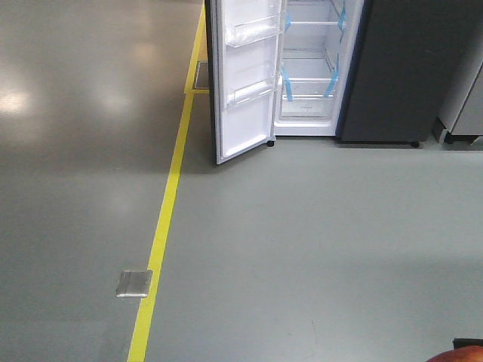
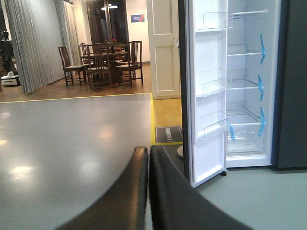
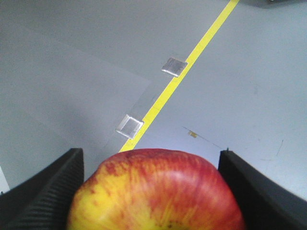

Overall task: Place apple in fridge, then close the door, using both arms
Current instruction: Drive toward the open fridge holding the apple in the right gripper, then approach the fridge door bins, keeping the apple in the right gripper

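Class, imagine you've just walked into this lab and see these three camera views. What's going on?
A two-armed robot faces a fridge across a grey floor. Its right gripper is clamped on a red-and-yellow apple, held above the floor near a yellow line. The left gripper is shut and empty, pointing toward the fridge. The door stands wide open, and the apple is not yet inside.

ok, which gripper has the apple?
The right gripper: the apple sits clamped between its fingers. The left gripper is shut with nothing in it.
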Available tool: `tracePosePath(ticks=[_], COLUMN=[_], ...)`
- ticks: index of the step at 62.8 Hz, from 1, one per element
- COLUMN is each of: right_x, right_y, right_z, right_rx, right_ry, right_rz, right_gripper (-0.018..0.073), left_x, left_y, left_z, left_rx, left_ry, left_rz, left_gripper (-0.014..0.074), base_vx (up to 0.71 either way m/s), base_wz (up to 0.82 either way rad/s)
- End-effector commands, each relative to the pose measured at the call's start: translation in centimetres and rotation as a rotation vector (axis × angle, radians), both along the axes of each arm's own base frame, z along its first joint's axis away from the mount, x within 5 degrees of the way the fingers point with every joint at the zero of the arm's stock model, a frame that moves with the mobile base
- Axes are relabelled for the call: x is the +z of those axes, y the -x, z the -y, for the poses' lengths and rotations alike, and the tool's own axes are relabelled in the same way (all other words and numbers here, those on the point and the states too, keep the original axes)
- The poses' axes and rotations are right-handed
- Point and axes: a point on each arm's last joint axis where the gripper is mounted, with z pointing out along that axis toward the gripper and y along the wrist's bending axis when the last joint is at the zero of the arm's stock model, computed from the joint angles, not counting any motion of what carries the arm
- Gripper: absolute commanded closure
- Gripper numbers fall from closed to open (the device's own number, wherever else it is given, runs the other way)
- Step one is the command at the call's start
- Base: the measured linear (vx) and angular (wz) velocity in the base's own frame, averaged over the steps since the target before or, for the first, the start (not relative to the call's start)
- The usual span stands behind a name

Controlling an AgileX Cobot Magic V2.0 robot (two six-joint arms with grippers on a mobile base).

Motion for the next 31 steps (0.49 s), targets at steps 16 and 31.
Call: tracePosePath(ticks=[16, 31], right_x=[1.30, 1.30], right_y=[-0.35, -0.35], right_z=[-0.19, -0.19], right_rx=[-0.010, -0.010], right_ry=[-0.053, -0.053], right_rz=[0.068, 0.068], right_gripper=[0.0211, 0.0211], left_x=[-0.21, -0.21], left_y=[-0.21, -0.21], left_z=[0.00, 0.00], left_rx=[-0.001, -0.001], left_ry=[0.012, 0.012], left_rz=[0.026, 0.026], left_gripper=[0.0603, 0.0603], base_vx=[0.34, 0.34], base_wz=[0.03, 0.00])
